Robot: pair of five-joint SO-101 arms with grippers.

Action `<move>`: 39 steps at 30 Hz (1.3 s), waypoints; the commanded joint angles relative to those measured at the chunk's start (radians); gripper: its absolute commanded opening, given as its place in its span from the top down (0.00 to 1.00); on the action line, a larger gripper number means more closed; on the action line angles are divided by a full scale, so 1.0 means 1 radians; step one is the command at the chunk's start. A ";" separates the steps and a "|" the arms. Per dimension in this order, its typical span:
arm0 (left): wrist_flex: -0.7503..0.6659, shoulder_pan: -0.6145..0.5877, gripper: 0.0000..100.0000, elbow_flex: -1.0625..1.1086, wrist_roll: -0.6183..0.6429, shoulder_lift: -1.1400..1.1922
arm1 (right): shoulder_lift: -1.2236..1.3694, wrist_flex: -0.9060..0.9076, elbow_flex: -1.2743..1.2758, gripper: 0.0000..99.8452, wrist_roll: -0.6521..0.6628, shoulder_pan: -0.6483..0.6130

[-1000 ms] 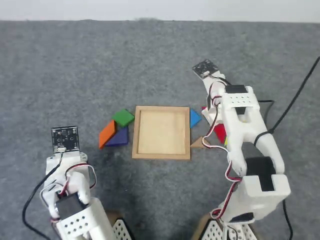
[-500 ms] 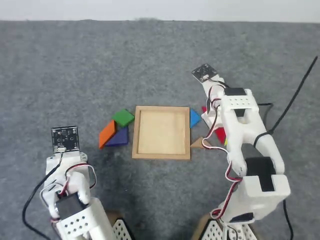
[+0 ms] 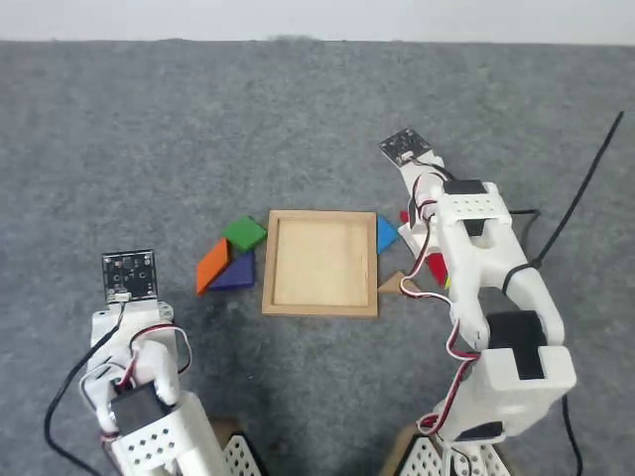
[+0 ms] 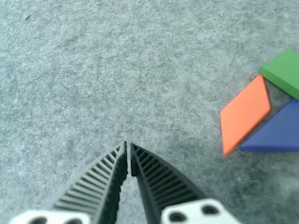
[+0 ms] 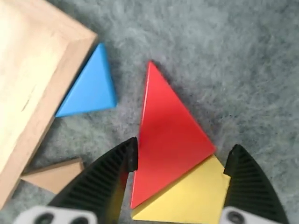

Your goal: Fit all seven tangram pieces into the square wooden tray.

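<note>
Edged slightly toward the tray (image 5: 53,77), right hand (image 5: 183,150) gapes wide astride the red triangle (image 5: 166,121).

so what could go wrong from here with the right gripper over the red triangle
1. The open right gripper straddles the flat red triangle where the flat yellow triangle touches its edge; closing may pinch or shove both.
2. Both lie low on the grey carpet, so the grip could slip off the thin edges.
3. The small blue triangle beside the square wooden tray could get nudged in transit.
</note>
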 commanded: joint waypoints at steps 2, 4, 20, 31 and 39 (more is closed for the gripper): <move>0.003 0.000 0.98 -0.008 -0.011 -0.015 | -0.010 -0.030 -0.008 0.70 -0.009 0.035; 0.003 0.000 0.98 -0.008 -0.011 -0.015 | -0.010 -0.031 -0.012 0.70 -0.009 0.058; 0.003 0.000 0.98 -0.008 -0.011 -0.015 | 0.120 0.088 -0.081 0.70 -0.009 -0.036; 0.003 0.000 0.98 -0.008 -0.011 -0.015 | 0.124 0.128 -0.081 0.70 -0.011 -0.067; 0.003 0.000 0.98 -0.008 -0.011 -0.015 | 0.124 0.133 -0.080 0.84 -0.015 -0.065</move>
